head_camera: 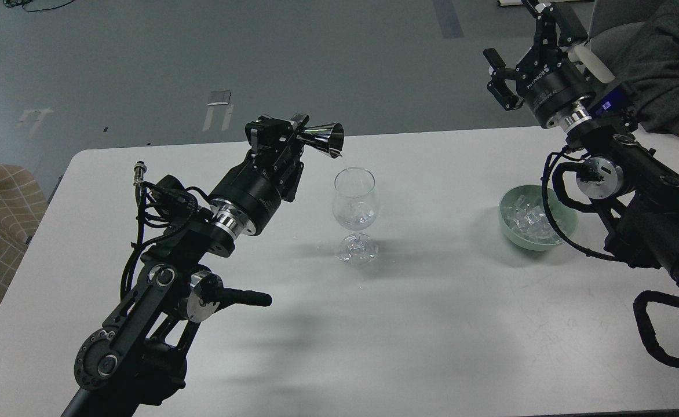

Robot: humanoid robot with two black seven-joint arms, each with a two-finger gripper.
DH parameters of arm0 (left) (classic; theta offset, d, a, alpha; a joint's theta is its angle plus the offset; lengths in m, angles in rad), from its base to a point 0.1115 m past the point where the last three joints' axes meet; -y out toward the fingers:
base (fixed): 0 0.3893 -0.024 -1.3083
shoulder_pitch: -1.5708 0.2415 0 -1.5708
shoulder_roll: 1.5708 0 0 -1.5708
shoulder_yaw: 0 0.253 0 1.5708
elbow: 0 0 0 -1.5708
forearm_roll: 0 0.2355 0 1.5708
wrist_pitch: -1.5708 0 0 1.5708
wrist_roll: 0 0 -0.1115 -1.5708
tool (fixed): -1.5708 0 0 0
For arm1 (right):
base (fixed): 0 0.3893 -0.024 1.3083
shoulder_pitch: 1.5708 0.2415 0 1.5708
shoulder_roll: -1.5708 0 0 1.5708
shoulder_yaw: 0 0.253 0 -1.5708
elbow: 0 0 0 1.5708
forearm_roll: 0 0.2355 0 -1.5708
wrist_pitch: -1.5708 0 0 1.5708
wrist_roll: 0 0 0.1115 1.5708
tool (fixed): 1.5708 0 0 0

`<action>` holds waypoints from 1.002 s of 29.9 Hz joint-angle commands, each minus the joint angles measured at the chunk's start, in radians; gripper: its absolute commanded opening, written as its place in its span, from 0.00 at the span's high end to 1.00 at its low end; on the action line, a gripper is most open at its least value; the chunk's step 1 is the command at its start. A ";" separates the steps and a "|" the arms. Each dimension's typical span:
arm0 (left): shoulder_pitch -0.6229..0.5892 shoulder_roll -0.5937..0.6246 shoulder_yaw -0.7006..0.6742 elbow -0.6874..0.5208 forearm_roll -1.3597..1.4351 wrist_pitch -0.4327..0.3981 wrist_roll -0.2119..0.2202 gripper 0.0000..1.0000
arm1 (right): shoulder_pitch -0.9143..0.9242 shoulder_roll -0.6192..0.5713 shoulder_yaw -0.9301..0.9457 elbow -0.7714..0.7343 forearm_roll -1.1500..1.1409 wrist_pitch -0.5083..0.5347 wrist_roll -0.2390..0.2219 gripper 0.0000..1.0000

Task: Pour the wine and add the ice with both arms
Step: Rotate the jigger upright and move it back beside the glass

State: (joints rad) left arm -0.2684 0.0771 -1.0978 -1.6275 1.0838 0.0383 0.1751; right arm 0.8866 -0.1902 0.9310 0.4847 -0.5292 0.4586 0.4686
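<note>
Two grippers are working over the white table. The left gripper is pinching a metal measuring cup at its narrow waist, and the cup's long axis is lying nearly level, with its open mouth pointing right and slightly down. That mouth is sitting just above and to the left of the rim of the wine glass, so a thin thread of liquid is falling from the lip toward the rim. The left arm is reaching up and forward from the lower left edge, with its wrist rolled to tip the cup. The right gripper is hanging high with its fingers spread and nothing between them, pointing left. The ice is lying heaped in a pale green bowl, which is standing below and slightly right of that gripper, well apart from the glass. The right arm is the nearer one to the ice, so the ice step is likely falling to it; it is needing to descend toward the bowl.
</note>
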 commanded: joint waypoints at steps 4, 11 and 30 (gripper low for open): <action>-0.002 0.003 0.015 0.000 0.083 0.000 0.000 0.97 | 0.000 0.002 0.000 0.000 0.000 0.000 -0.001 0.00; -0.006 0.003 0.030 0.000 0.154 0.000 0.006 0.97 | 0.000 0.000 0.000 0.000 0.000 0.000 0.001 0.00; -0.009 -0.019 -0.143 -0.017 -0.300 0.084 0.138 0.96 | -0.002 0.002 -0.001 0.000 0.000 0.000 -0.001 0.00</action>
State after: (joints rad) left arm -0.2777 0.0518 -1.1866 -1.6395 0.9505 0.1110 0.3000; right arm 0.8866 -0.1888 0.9295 0.4847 -0.5302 0.4586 0.4680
